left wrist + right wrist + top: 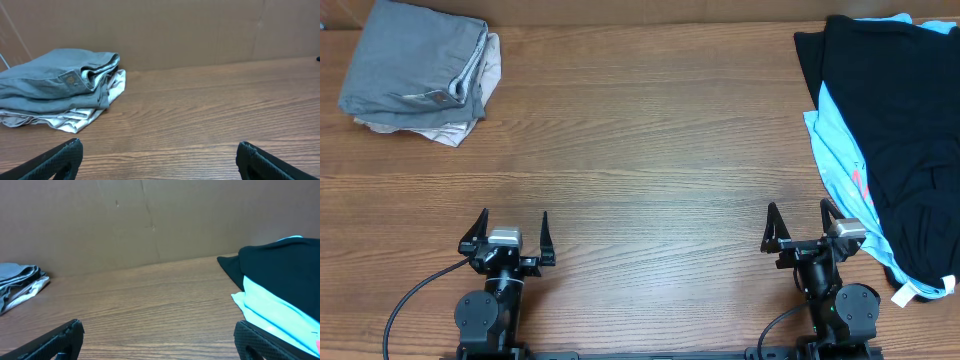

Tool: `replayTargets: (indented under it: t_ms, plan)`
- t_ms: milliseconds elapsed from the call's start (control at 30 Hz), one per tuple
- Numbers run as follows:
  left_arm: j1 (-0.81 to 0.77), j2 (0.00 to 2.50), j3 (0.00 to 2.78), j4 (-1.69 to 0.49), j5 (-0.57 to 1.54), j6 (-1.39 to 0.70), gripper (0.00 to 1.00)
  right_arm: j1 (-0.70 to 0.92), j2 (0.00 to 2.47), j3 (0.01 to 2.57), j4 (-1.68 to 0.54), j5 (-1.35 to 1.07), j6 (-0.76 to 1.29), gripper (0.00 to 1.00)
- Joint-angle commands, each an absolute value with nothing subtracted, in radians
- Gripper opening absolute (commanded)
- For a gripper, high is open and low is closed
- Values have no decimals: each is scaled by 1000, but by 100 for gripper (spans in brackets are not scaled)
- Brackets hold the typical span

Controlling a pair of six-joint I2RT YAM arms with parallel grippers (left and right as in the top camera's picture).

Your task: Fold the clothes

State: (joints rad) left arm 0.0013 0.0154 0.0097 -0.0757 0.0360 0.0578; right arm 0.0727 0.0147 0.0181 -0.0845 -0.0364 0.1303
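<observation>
A black T-shirt lies in a heap at the right edge of the table, on top of a light blue tee with a red print. A small white label shows at the heap's near end. Both garments also show in the right wrist view, the black one above the light blue one. My right gripper is open and empty, just left of the heap. My left gripper is open and empty over bare wood at the near left.
A folded grey garment on a beige one sits at the far left corner, also seen in the left wrist view. A brown wall backs the wooden table.
</observation>
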Motion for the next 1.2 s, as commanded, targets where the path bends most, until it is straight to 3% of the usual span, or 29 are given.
replayTargets:
  t_ms: [0, 900, 1167]
  plan:
    - [1, 4, 5, -76, 16, 67, 100, 78, 3, 8, -81, -27, 131, 100]
    - [1, 4, 5, -53, 75, 63, 100, 78, 3, 8, -37, -27, 131, 100]
    - [1, 4, 11, 34, 114, -162, 100, 78, 3, 40, 44, -27, 131, 100]
